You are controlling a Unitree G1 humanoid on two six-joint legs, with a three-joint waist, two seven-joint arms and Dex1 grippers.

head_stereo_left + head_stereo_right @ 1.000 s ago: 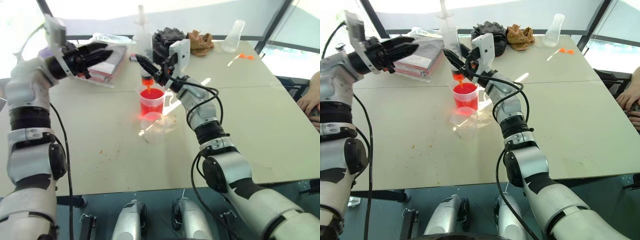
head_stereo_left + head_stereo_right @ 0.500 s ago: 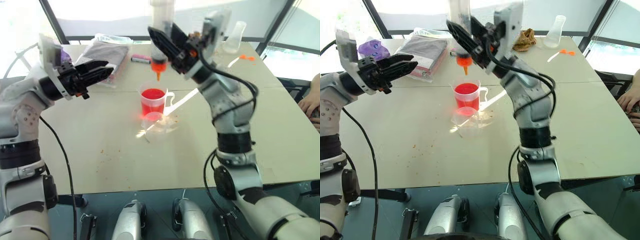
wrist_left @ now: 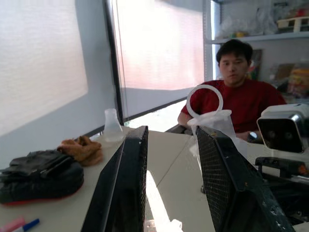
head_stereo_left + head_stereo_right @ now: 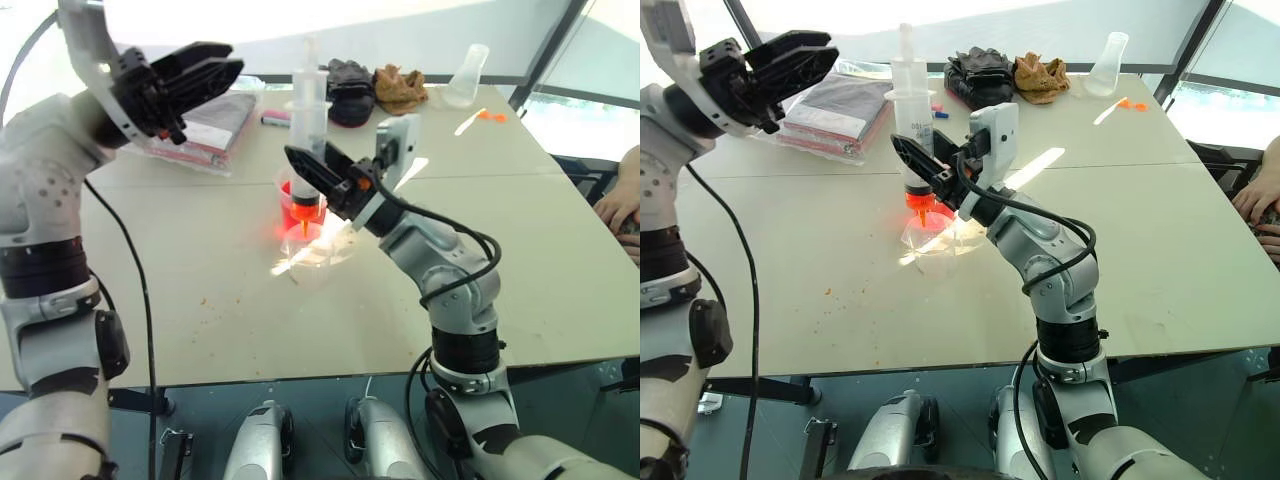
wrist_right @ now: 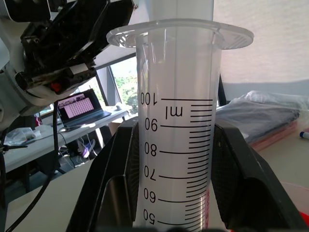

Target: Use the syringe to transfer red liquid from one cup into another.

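— While the right gripper (image 4: 923, 172) is clamping the syringe (image 4: 912, 120) by its barrel, how are you judging the handling?

— It is looking light, stiff and smooth: clear hard plastic, so likely slippery under the black fingers (image 5: 118, 183). Both are pressing the barrel on opposite sides below the flange, which seems the sensible place; the plunger is standing free above for another hand to push.

— Where is it sitting in the scene?

— Upright, near the middle of the table (image 4: 1160, 230), with its orange tip (image 4: 921, 211) hanging over the short cup (image 4: 933, 243). The handled beaker (image 4: 290, 205) of red liquid (image 4: 293, 212) is standing just behind, on the far side.

— And the left gripper (image 4: 215, 70)?

— Raised at the far left, fingers parted and holding nothing, well apart from the syringe.

— Anything you are struggling to make out?

— Plenty. The syringe is hiding most of the beaker, so I cannot tell its level. Glare is washing out the short cup, so whether anything is lying in it is unclear. How much red is sitting low in the barrel is also hard to read.
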